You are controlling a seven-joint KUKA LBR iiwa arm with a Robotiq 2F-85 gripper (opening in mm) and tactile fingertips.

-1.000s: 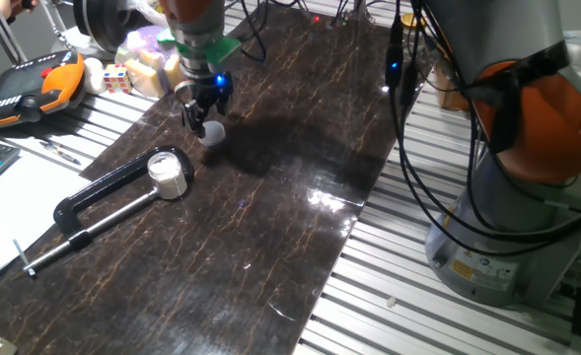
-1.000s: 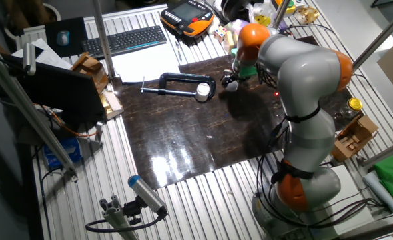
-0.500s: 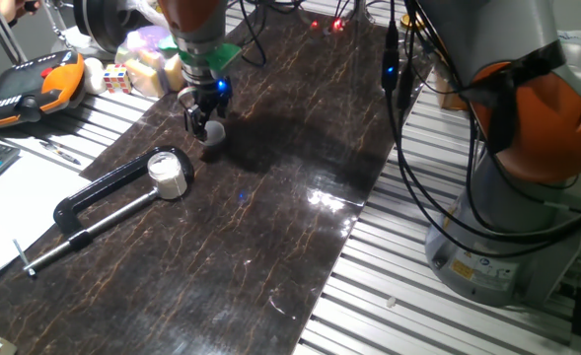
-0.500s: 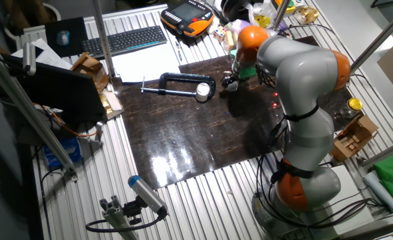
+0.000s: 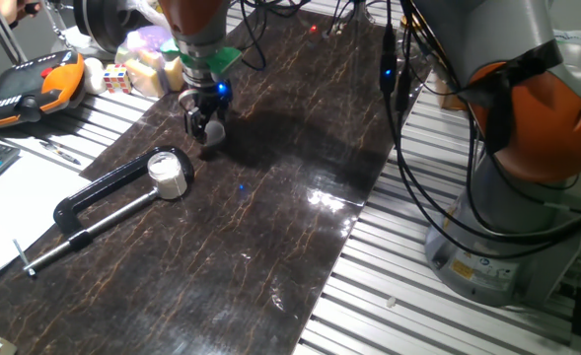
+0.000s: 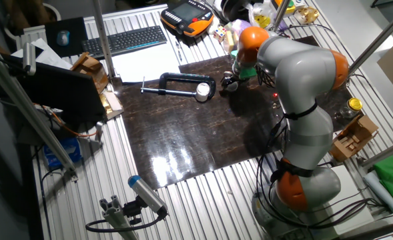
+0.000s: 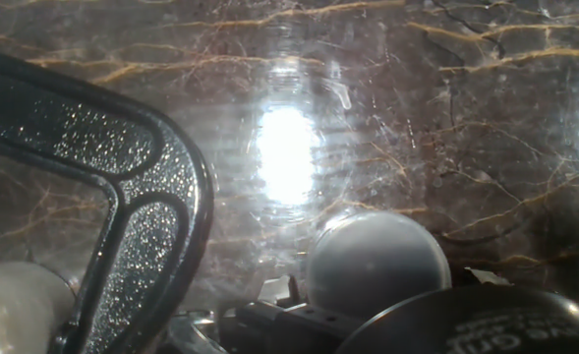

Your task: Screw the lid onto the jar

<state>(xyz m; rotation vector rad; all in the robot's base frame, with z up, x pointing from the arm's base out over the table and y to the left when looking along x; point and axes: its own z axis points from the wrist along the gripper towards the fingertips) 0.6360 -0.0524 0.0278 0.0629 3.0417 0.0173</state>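
Observation:
The lid (image 5: 211,128) is a small pale grey cap lying on the dark marbled table top (image 5: 270,217). My gripper (image 5: 203,125) is low over it, open, with a finger on each side. In the hand view the lid (image 7: 373,261) shows round and grey next to a dark finger (image 7: 466,320). The jar (image 5: 169,176), short and whitish, stands inside the jaw of the black C-clamp (image 5: 103,202), left of and nearer than the gripper. From the other fixed view the jar (image 6: 202,91) sits just left of the gripper (image 6: 228,83).
A keyboard (image 6: 123,41), white paper (image 6: 143,65) and an orange pendant (image 5: 29,87) lie past the table's left side. Toys and dice (image 5: 122,71) crowd the far corner behind the gripper. Cables (image 5: 408,128) hang beside the robot base (image 5: 507,227) on the right.
The gripper has come down over the lid, so its fingers now hide part of it. The jar and clamp have not moved.

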